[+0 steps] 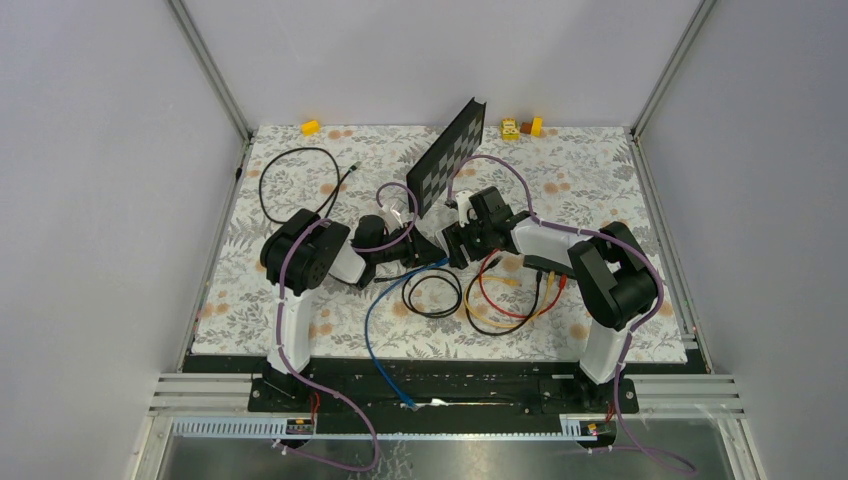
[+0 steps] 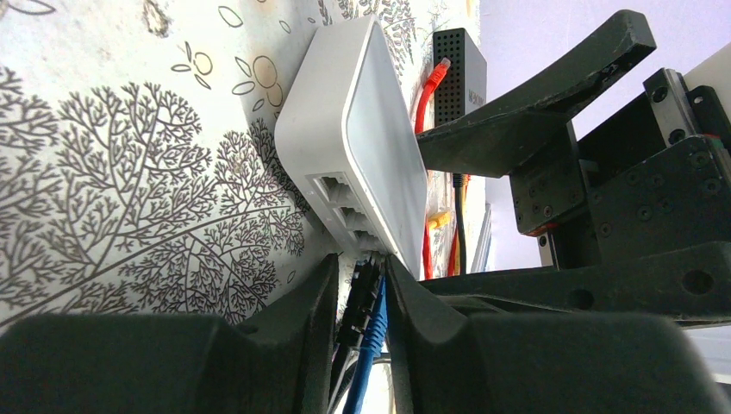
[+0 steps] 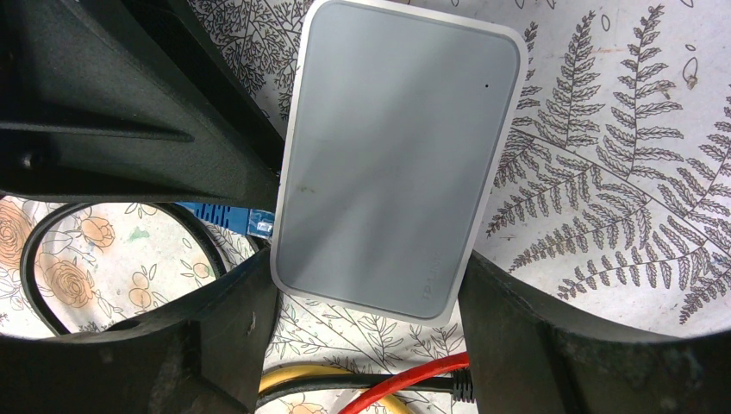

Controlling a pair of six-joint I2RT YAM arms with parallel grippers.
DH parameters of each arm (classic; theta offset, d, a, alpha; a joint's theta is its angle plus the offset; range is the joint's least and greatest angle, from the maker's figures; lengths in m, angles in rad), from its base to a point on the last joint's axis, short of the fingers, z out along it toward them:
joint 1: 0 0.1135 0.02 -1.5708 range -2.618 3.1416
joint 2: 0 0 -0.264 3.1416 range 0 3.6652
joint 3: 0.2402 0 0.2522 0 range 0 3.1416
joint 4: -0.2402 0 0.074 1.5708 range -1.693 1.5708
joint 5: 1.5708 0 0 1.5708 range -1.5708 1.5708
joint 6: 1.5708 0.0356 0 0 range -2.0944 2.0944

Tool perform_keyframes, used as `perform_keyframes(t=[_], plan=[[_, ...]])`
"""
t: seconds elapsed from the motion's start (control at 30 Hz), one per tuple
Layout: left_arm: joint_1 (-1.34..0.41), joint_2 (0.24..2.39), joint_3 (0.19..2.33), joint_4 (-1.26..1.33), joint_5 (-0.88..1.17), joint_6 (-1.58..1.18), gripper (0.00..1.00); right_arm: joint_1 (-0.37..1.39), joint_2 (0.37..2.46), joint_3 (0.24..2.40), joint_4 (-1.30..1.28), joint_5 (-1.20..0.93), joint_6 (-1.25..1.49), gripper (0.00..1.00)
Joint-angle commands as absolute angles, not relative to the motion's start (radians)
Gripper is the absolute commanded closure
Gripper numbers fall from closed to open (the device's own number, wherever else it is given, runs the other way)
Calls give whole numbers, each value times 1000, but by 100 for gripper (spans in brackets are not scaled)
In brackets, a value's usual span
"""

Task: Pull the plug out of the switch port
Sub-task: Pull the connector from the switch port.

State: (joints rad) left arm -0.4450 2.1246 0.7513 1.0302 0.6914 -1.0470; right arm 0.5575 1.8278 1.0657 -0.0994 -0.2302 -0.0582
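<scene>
Lying flat on the floral mat (image 3: 603,172) near the middle of the table, between the two arms and just in front of the tilted checkered board (image 1: 450,155): the switch (image 3: 396,164), a white rounded box with a pale grey top. Carries a row of sockets along one narrow edge, seen in the left wrist view (image 2: 345,203).

Plugged into the end socket nearest the left arm: the blue plug (image 2: 373,319), also glimpsed at the box's edge in the right wrist view (image 3: 250,217). Flanked on both sides by the still part-open left gripper (image 2: 360,263), its fingers (image 2: 302,319) drawn close with a dark lead between them beside the blue one. Trails off as a blue cable (image 1: 385,330) toward the near edge of the table.

Straddled across its width by the right gripper (image 3: 366,267) — fingers (image 3: 233,328) spread wide and pressed against both long sides near one short end, so clamped on the switch.

Just beyond, close to the white box: a black box (image 2: 459,69) with a red plug (image 2: 442,69) in its face. Beneath the right wrist, a red cable (image 3: 405,384) crossing a yellow cable (image 3: 319,375); to the side, a black cable loop (image 3: 34,259).

Farther out — a second black lead (image 1: 290,180) coiled at the far left of the mat, and yellow blocks (image 1: 311,127) along the back edge.
</scene>
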Motion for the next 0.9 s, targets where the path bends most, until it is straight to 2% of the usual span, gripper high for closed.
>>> perform_keyframes(t=[0.0,0.17,0.47,0.6,0.77,0.87], plan=[[-449,2135,765,1025,667,-1025,73,566,1833,1066,-94,-268,-62,53],[-449,2133,762,1033,669,-1029,80,565,1831,1066,-94,-264,-68,52],[-449,2135,764,1045,681,-1039,82,565,1834,1068,-94,-261,-70,52],[-448,2139,762,1051,688,-1039,75,565,1836,1069,-94,-261,-71,52],[-449,2140,765,1049,689,-1038,60,565,1835,1069,-94,-262,-71,52],[-449,2140,767,1048,689,-1037,57,566,1833,1068,-94,-262,-72,52]])
